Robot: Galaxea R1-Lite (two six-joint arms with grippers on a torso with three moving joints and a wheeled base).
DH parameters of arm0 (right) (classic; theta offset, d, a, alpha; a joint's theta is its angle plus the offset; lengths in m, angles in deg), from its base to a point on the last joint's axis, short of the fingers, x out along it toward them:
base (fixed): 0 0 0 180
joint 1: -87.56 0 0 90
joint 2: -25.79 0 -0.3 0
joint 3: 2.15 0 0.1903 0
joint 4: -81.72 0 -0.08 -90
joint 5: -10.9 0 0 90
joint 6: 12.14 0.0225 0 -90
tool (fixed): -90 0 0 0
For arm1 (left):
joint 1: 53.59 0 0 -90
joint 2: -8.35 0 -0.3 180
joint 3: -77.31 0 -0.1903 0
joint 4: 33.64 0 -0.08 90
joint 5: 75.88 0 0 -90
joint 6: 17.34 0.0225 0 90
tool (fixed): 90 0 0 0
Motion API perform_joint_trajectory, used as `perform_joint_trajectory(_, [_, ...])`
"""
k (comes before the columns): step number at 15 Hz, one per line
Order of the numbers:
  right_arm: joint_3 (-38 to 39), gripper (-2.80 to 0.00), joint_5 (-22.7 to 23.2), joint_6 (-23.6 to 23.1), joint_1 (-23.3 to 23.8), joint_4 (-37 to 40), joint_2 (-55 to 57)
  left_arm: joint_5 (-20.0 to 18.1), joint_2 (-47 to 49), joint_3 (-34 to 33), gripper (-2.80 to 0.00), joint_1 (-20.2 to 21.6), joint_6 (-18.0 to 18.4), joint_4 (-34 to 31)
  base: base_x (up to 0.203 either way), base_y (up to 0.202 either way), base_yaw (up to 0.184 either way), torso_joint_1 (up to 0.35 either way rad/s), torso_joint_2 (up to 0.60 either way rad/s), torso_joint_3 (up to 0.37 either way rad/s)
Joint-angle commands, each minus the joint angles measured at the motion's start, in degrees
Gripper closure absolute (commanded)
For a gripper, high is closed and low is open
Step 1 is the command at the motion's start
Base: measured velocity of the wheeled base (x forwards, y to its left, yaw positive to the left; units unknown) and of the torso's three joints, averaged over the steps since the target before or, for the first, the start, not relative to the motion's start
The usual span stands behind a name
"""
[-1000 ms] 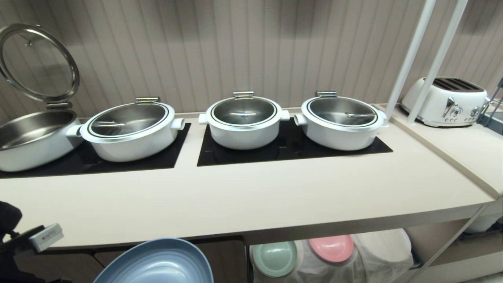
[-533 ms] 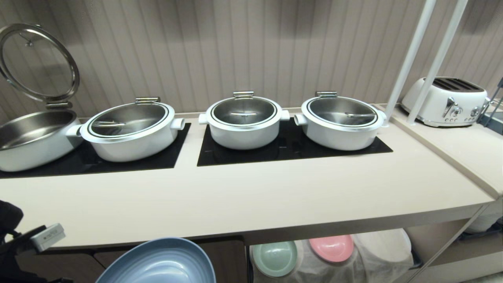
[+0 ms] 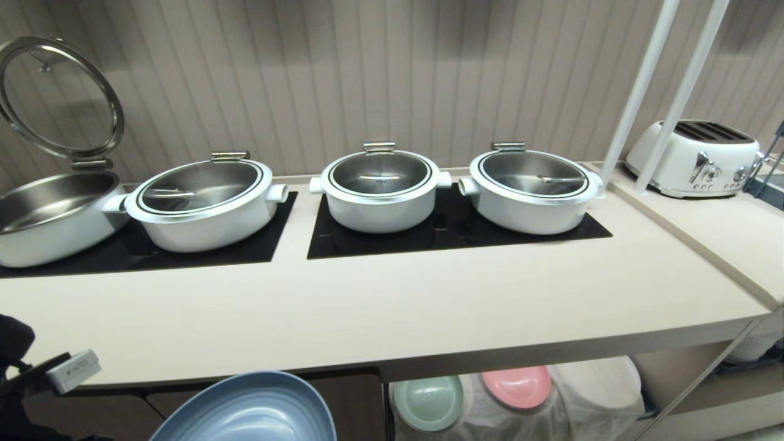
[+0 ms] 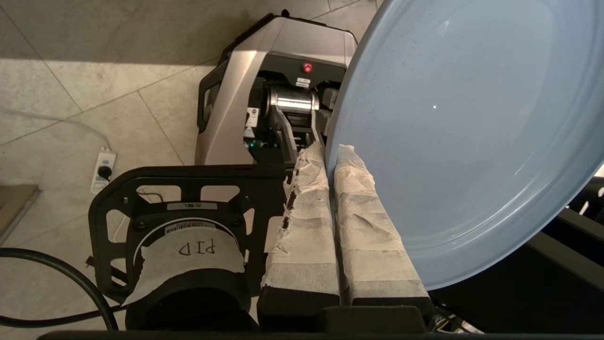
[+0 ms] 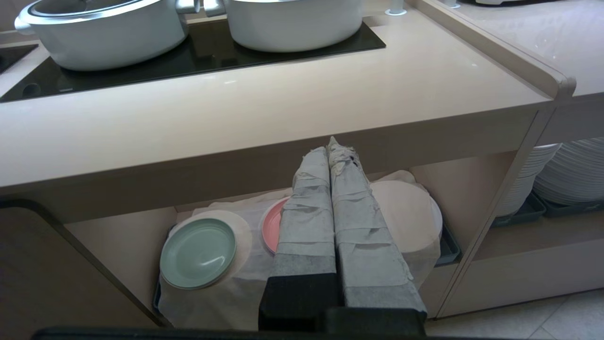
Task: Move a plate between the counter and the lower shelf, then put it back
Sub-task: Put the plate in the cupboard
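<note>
The light blue plate (image 3: 248,411) hangs tilted in front of the counter (image 3: 380,318), below its front edge, at the lower left of the head view. In the left wrist view my left gripper (image 4: 329,150) is shut on the rim of the plate (image 4: 462,141), one taped finger on each face. My right gripper (image 5: 330,147) is shut and empty, held in front of the lower shelf (image 5: 118,236), where a white cloth (image 5: 222,293) covers the plate stacks.
A mint green plate (image 3: 427,401) and a pink plate (image 3: 517,386) lie on the cloth. Several white lidded pots (image 3: 380,190) stand on the black cooktop panels (image 3: 453,236). A white toaster (image 3: 695,158) sits on the adjoining top, two white poles (image 3: 643,92) beside it.
</note>
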Motion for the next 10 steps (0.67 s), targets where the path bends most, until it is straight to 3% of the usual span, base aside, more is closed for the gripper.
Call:
perform_joint_trajectory(1, [0.0,0.00,0.0,0.0,0.0,0.0,0.0,-0.1,-0.1,0.0,0.00,0.0,-0.1,-0.2,0.000,0.000,0.000,0.000,0.00,0.000])
perform_joint_trajectory(10, [0.0,0.00,0.0,0.0,0.0,0.0,0.0,-0.8,-0.5,-0.8,0.00,-0.1,-0.1,-0.3,0.000,0.000,0.000,0.000,0.00,0.000])
